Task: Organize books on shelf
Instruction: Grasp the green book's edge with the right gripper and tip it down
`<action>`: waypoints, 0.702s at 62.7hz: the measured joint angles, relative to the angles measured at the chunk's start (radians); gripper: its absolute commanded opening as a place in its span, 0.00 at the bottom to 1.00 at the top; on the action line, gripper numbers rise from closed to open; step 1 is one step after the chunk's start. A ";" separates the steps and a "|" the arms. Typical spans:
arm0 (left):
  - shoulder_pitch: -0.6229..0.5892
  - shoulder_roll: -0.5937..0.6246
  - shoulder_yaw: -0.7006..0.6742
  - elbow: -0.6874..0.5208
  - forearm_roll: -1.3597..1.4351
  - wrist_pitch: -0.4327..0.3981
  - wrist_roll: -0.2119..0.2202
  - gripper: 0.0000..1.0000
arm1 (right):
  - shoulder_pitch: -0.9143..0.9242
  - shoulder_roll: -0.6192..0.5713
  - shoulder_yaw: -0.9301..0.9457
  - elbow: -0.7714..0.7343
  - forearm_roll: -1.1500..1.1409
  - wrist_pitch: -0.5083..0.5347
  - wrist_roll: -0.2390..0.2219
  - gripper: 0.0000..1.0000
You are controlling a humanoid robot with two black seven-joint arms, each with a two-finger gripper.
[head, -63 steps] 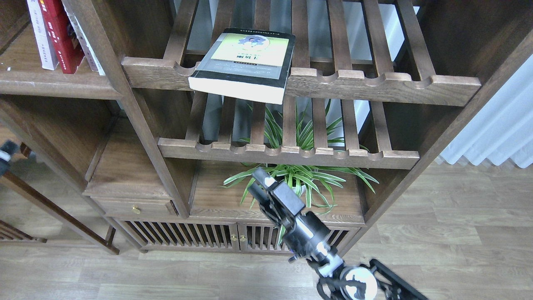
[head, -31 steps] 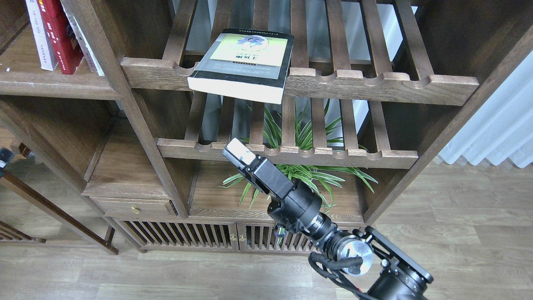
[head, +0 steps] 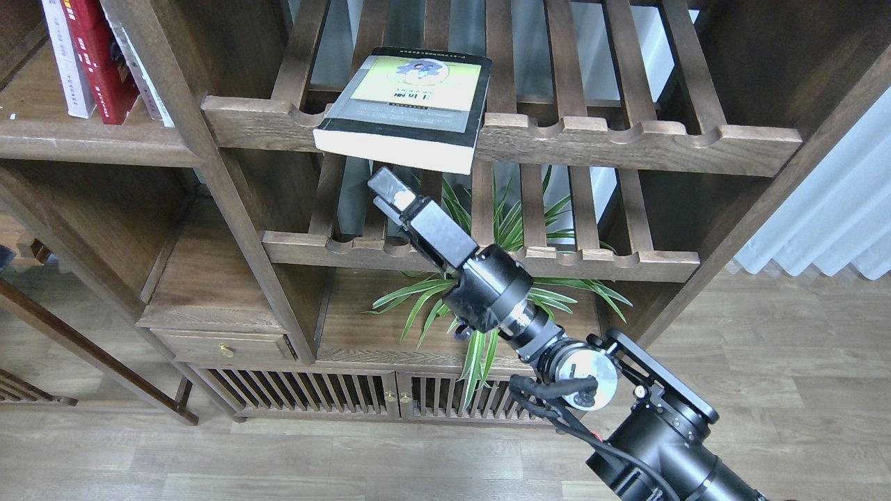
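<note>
Head view. My right gripper (head: 387, 189) rises from the lower right on its black arm and points up and to the left, its tip just below the front edge of the black-and-lime-green book (head: 407, 104). The gripper is seen nearly end-on and dark; I cannot tell how far its jaws stand apart, and nothing shows between them. It is apart from the book.

The black-and-lime-green book lies flat, cover up, on the upper slatted rack (head: 626, 136), its page edge overhanging the scalloped front rail. A second slatted rack (head: 592, 261) lies below, behind my wrist. A potted plant (head: 508, 229) with long striped green leaves stands beneath it, partly hidden by my arm.

At upper left, the solid plank shelf (head: 83, 142) carries the red book (head: 101, 59) and the pale white book (head: 64, 59), both upright and touching, with another pale book (head: 143, 69) leaning beside them. Only the tip of my left gripper is in view, at the left edge.
</note>
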 measured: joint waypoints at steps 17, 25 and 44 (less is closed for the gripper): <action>-0.001 0.000 0.003 0.001 0.000 0.000 0.001 0.99 | 0.045 0.000 0.007 -0.004 0.003 -0.012 0.000 0.99; 0.000 0.000 0.006 0.001 0.000 0.000 0.001 1.00 | 0.067 0.000 0.019 -0.013 0.003 -0.017 -0.002 0.98; 0.000 0.000 0.007 0.001 0.000 0.000 0.001 1.00 | 0.077 0.000 0.052 -0.025 0.010 -0.045 -0.009 0.89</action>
